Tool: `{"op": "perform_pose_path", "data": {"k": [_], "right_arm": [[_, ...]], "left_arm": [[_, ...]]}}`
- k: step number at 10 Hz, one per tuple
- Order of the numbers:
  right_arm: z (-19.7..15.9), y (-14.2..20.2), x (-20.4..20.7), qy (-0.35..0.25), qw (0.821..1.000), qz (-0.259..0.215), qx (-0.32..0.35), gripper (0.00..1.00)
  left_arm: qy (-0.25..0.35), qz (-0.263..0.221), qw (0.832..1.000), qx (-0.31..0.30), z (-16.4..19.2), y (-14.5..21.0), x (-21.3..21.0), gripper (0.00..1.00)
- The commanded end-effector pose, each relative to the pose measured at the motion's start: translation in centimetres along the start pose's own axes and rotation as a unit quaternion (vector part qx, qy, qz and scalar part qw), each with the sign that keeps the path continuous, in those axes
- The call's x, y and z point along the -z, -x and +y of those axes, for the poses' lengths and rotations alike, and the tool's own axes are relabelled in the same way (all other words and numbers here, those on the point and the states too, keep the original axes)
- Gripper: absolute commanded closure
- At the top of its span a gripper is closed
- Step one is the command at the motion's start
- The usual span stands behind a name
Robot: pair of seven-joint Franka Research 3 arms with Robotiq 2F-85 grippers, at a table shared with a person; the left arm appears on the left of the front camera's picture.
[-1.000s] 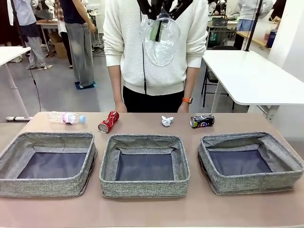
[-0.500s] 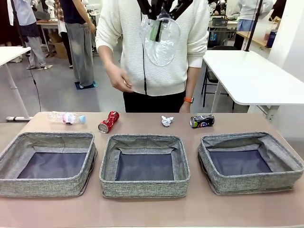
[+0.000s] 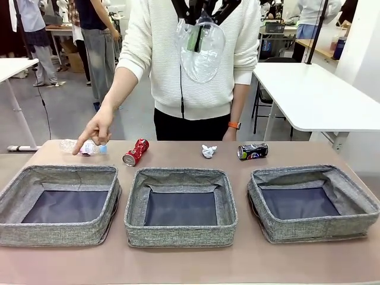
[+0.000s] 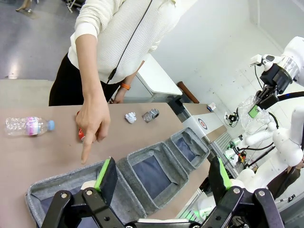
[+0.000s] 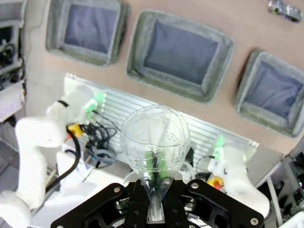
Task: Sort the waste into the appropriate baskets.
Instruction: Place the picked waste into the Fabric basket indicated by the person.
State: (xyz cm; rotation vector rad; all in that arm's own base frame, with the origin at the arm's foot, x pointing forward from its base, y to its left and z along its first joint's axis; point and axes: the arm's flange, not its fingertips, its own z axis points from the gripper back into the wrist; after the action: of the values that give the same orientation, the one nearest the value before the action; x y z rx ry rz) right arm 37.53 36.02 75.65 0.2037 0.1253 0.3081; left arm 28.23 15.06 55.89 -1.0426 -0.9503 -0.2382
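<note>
Right gripper (image 5: 156, 192) pinches a clear plastic cup (aloft).

Three baskets are sitting in a row along the near side of the counter (image 3: 178, 264): left basket (image 3: 59, 233), middle basket (image 3: 180, 234), right basket (image 3: 314, 228). Behind them, along the far edge, four items are lying apart, left to right: bottle (image 3: 90, 148), left can (image 3: 135, 152), paper wad (image 3: 208, 151), right can (image 3: 252, 151). The person's hand (image 3: 98, 127) is reaching down over the bottle. The right claw (image 5: 156, 190) is gripping a clear plastic cup high up, short of the baskets. The left claw (image 4: 161, 173) is held level off to the side, facing across the baskets.
</note>
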Motion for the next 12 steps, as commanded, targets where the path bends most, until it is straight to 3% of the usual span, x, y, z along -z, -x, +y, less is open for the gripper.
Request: {"op": "perform_pose_path", "data": {"k": [1,2,3,4,5,6,7,8,9,10,11,12], "right_arm": [[-0.5,0.3,0.3,0.003,1.0,-0.011,0.002,0.99],[0.0,0.0,0.0,0.0,1.0,0.0,0.0,0.99],[0.7,-0.7,1.9,0.011,0.996,0.028,-0.083,0.99],[2.6,-2.8,5.2,0.004,0.989,0.022,-0.148,0.99],[5.7,-5.6,9.7,-0.018,0.976,-0.006,-0.217,0.99],[9.3,-8.0,14.7,-0.042,0.964,-0.015,-0.261,0.99],[12.7,-9.2,18.4,-0.067,0.951,-0.051,-0.299,0.99],[14.7,-8.9,20.4,-0.094,0.941,-0.038,-0.323,0.99],[11.2,-7.3,16.1,-0.039,0.966,-0.019,-0.254,0.99],[11.2,-7.3,16.1,-0.039,0.966,-0.019,-0.254,0.99],[15.1,-8.8,22.1,-0.071,0.953,-0.03,-0.292,0.99],[15.1,-9.4,23.3,-0.125,0.934,-0.084,-0.323,0.99]], "left_arm": [[0.01,-0.009,1.0,0.01,0.0,-0.2,0.0,0.0],[0.0,0.0,1.0,0.0,0.0,0.0,0.0,0.0],[0.034,0.032,0.999,-0.018,0.0,0.1,-0.7,0.0],[-0.018,0.068,0.997,0.009,0.6,0.5,-2.0,0.0],[-0.016,0.116,0.993,-0.009,0.9,1.0,-3.9,0.0],[0.001,0.183,0.982,-0.035,0.8,1.7,-5.9,0.0],[-0.01,0.28,0.959,-0.053,0.7,2.8,-7.5,0.0],[0.006,0.274,0.96,-0.061,0.6,3.6,-7.4,0.0],[-0.016,0.187,0.981,-0.049,1.1,3.4,-5.0,0.0],[-0.016,0.187,0.981,-0.049,1.1,3.4,-5.0,0.0],[-0.016,0.187,0.981,-0.049,1.1,3.4,-5.0,0.0],[-0.016,0.187,0.981,-0.049,1.1,3.4,-5.0,0.0]]}}
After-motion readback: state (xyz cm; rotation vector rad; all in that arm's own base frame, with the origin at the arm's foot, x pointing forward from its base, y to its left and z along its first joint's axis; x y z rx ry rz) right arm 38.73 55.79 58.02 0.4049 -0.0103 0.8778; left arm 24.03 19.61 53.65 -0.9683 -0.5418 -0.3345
